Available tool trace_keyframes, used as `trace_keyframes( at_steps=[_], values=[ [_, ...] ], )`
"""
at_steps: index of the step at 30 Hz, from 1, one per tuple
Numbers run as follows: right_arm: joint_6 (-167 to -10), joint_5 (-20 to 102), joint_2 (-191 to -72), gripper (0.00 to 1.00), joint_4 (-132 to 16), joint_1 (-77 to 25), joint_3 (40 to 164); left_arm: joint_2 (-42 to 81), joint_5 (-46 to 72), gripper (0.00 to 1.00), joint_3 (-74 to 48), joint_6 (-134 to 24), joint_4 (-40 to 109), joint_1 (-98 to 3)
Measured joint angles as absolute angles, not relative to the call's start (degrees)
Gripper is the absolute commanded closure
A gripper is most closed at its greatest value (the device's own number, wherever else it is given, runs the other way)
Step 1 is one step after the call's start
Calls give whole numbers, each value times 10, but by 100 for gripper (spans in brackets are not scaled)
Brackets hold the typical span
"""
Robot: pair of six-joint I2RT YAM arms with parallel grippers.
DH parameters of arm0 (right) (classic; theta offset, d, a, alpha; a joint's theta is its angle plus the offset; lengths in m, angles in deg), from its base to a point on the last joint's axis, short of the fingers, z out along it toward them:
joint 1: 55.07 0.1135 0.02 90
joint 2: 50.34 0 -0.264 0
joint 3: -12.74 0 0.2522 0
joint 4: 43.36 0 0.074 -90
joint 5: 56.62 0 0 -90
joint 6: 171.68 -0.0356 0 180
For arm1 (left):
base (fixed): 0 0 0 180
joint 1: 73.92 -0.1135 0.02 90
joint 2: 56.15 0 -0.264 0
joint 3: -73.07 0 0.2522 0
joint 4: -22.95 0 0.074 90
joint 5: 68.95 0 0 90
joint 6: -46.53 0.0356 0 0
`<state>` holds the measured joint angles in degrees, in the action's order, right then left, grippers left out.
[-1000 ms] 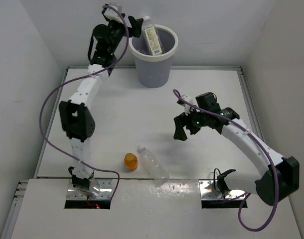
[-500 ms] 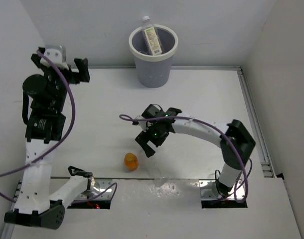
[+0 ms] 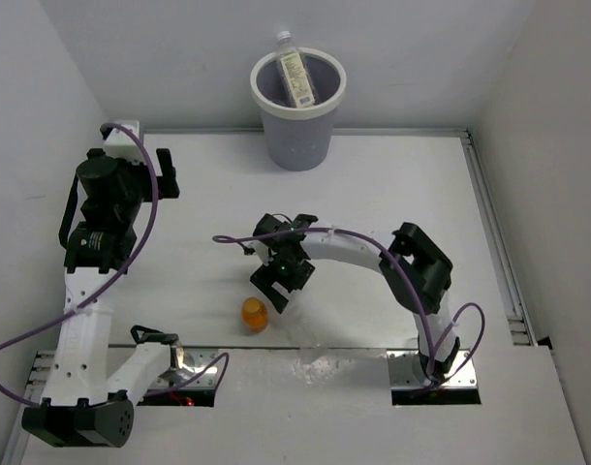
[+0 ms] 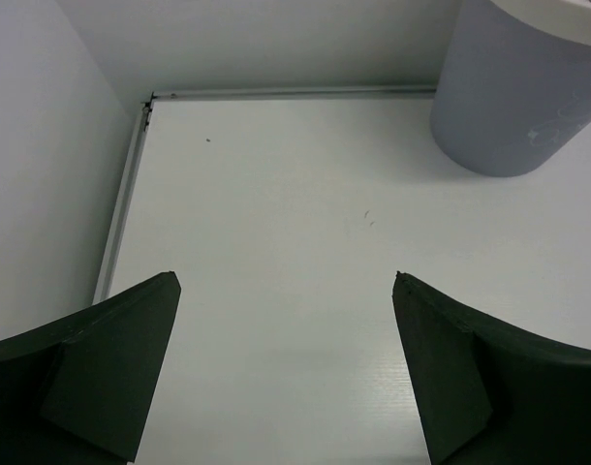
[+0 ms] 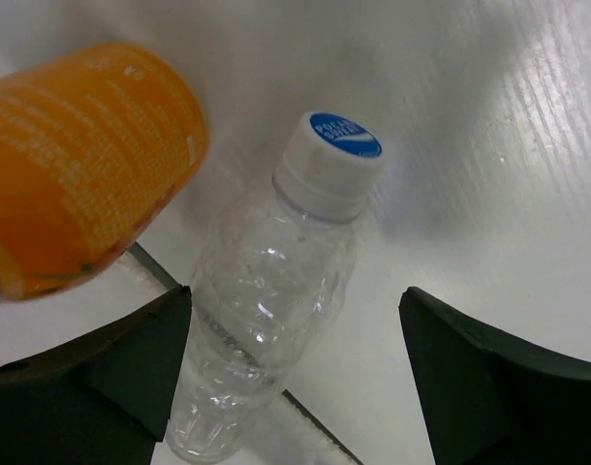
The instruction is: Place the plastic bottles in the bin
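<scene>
The left gripper, at the left of the overhead view, hangs with jaws spread wide and empty. Low in the middle, the orange bottle sits on the tabletop. The clear bottle lies beside it, with the right gripper poised over it, jaws parted on either side and not touching. Picking that bottle seems to be the step in hand; next the jaws must close on its body. At top centre, the bin holds a cream-labelled bottle, its neck above the rim.

Lab test cell: white walls enclose a table bearing 2 robot arms.
</scene>
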<state>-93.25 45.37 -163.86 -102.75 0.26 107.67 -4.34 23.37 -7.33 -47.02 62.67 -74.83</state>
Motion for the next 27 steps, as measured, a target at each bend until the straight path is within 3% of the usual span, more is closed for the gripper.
trace_keyframes(
  at_steps=[7,10,11,15,17,23,27],
  values=[
    [-934,457,-1698,31,-1045,7,1092,-30,222,1,-87,-475,634,-752],
    [-932,457,-1706,50,-1058,8,1101,-29,219,1,-88,-476,634,-752],
    [-932,458,-1707,64,-1059,8,1104,-29,218,1,-88,-476,634,-752],
    [-921,463,-1707,91,-1074,-1,1117,-20,216,1,-96,-476,639,-752],
    [-906,465,-1707,100,-1097,-12,1143,-16,210,1,-98,-476,637,-752],
    [-879,484,-1704,100,-1144,-110,1357,-5,177,1,-99,-486,612,-752],
    [-900,486,-1656,100,-1037,-229,1466,6,146,1,-99,-491,572,-752]
  ],
)
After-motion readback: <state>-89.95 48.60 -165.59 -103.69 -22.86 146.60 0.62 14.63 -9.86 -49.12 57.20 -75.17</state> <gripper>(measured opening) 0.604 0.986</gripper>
